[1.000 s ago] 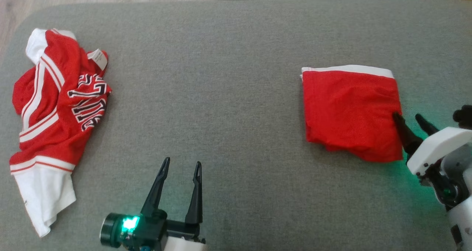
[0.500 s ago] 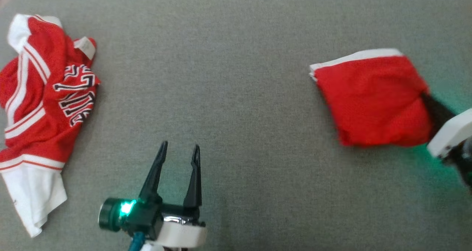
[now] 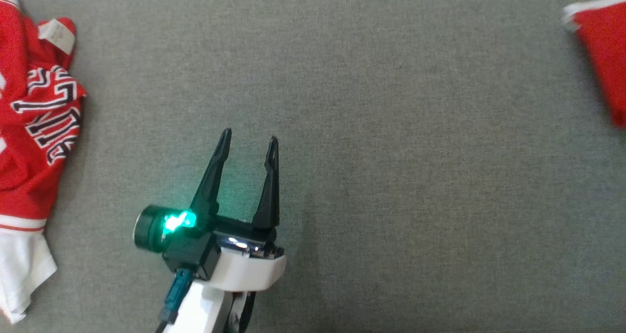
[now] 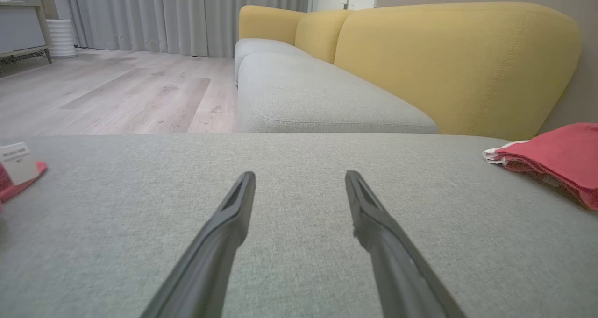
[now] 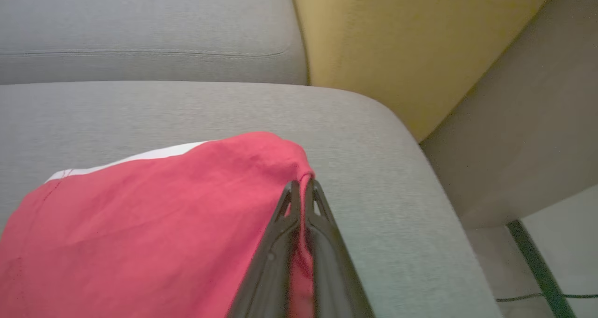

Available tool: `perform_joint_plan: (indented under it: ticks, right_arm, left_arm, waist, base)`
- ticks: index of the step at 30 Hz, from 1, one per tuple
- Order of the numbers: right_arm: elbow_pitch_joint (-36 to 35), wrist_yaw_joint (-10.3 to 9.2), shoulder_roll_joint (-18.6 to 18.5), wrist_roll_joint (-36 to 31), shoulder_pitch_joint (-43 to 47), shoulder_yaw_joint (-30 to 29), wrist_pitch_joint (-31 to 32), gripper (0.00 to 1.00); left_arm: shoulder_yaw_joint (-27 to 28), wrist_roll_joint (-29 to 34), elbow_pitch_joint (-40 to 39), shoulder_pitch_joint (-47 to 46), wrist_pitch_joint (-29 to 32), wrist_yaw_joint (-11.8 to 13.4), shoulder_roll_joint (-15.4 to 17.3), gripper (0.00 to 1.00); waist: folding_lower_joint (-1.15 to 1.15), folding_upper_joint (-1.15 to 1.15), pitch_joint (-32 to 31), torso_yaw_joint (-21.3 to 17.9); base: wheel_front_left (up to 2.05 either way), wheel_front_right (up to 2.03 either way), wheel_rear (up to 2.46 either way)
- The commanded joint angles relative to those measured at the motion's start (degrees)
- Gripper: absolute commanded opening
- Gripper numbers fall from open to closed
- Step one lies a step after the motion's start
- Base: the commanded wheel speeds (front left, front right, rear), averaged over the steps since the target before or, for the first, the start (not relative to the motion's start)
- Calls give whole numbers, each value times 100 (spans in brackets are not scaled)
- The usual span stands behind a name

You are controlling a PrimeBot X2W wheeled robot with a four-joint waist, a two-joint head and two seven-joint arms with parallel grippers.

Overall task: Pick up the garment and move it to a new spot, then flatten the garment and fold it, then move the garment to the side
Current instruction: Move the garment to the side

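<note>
The right gripper (image 5: 301,187) has its fingers pressed together on a pinched corner of the folded garment (image 5: 140,224), and a ridge of red cloth runs between them. The garment is red with a white band along its far edge. It lies on the grey cushion (image 3: 391,176), close to the cushion's rounded right corner, and the pinched corner stands a little higher than the rest. In the head view the garment sits at the upper right edge, blurred and cut off by the frame.

The left gripper (image 3: 249,136) is at the lower middle of the head view, pointing away from the robot. Its fingers are spread wide and hold nothing. It is low over bare cushion, but I cannot tell whether the tips touch it. A green light glows at its wrist.

A crumpled red and white jersey (image 3: 29,142) with black-and-white lettering lies at the left edge, with a white tag (image 3: 57,34) at its top. The jersey and the garment are well apart. The left gripper is between them, nearer the jersey.

Beyond the cushion are a grey sofa seat (image 4: 317,98), its yellow back (image 4: 444,61), a pale wood floor (image 4: 117,89) and grey curtains (image 4: 187,14).
</note>
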Motion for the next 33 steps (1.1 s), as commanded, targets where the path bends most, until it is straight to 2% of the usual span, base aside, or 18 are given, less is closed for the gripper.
perform_joint_plan:
  ticks: [1,5,8,10,11,12,17,18,21,24,27,33]
  right_arm:
    - [-89,-5,-425,-172,13,-257,43,0]
    - [-80,-5,-635,-512,88,-968,168,0]
    - [-332,-5,-586,-575,235,-1309,334,0]
    - [-480,-5,-580,-986,282,-1496,341,0]
    - [-507,-5,-529,-1238,283,-1616,331,60]
    - [-544,-5,-429,-1475,286,-1717,333,100]
    - [-910,-5,210,-2746,355,-2020,294,100]
    - [-910,-5,210,-2746,355,-2020,294,100]
    - [-1181,-5,841,-3148,490,-1956,262,100]
    - [-1344,-5,1564,-3002,707,-1697,144,100]
    - [-1409,-5,2130,-2762,980,-1320,-51,100]
    - [-1100,-5,2878,-1966,1574,-361,-871,100]
  left_arm:
    - [108,84,-212,-161,-37,-39,-14,100]
    - [98,117,-233,-358,-37,-73,-14,100]
    - [117,123,-256,-442,-37,-59,-14,100]
    - [116,110,-236,-471,-37,-66,-14,100]
    - [103,111,-208,-490,-37,-78,-14,100]
    - [86,111,-175,-507,-37,-90,-14,100]
    - [95,143,-74,-469,-37,-60,-14,100]
    - [95,143,-74,-469,-37,-60,-14,100]
    - [156,176,10,-313,-37,-42,-14,100]
    - [237,192,92,-63,-37,-5,-14,100]
    - [331,180,173,239,-37,86,-14,100]
    - [595,-10,373,854,-37,288,-14,100]
  waist:
    - [-1,0,222,-14]
    - [-1,0,402,34]
    - [-1,0,489,27]
    - [-1,0,526,19]
    - [-1,0,524,27]
    - [-1,0,506,40]
    - [-1,0,187,88]
    - [-1,0,187,88]
    - [-1,0,-208,90]
    - [-1,0,-705,65]
    - [-1,0,-1197,27]
    - [-1,0,-2088,-74]
  base:
    - [0,0,0]
    - [0,0,0]
    - [0,0,0]
    - [0,0,0]
    - [0,0,0]
    - [0,0,0]
    - [0,0,0]
    - [0,0,0]
    - [0,0,0]
    - [0,0,0]
    - [0,0,0]
    - [0,0,0]
